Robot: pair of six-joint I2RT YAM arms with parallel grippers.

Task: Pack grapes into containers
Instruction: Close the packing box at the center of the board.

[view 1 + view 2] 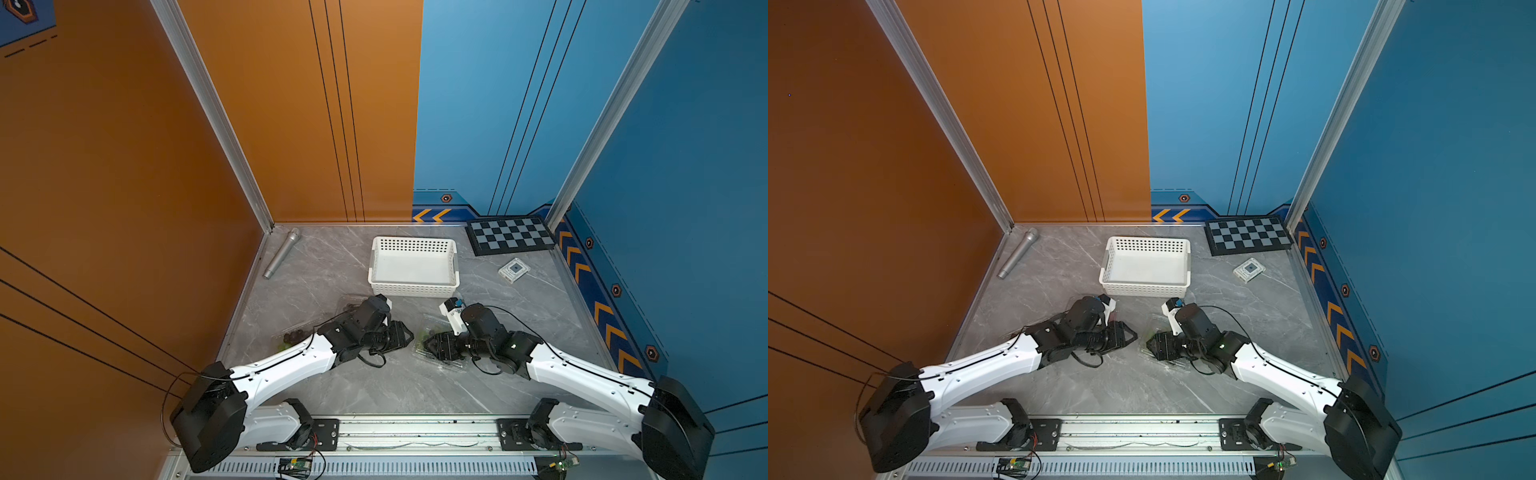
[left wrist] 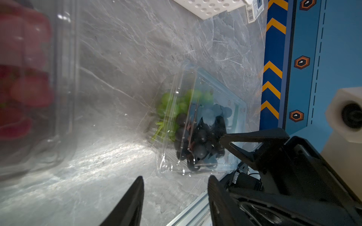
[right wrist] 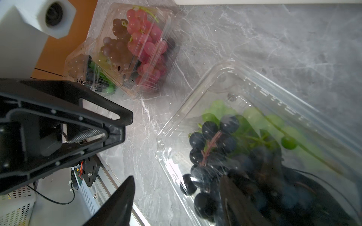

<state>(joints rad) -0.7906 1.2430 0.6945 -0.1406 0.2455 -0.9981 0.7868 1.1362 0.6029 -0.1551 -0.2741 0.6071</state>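
On the left, pink and dark grapes (image 3: pixel 145 41) sit boxed in one container (image 3: pixel 168 19). Centre: left gripper (image 2: pixel 175 183) hangs spread, empty, facing the right gripper (image 3: pixel 177 180), also spread, straddling the second container's (image 3: pixel 244 82) rim, green and black grapes (image 3: pixel 211 135) inside.

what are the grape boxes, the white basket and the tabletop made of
Grape boxes: thin clear glossy plastic, see-through with glare and moulded ribs. White basket: matte white plastic, probably, with rows of punched holes. Tabletop: grey marble-look surface with pale veins; real stone or laminate, cannot tell.
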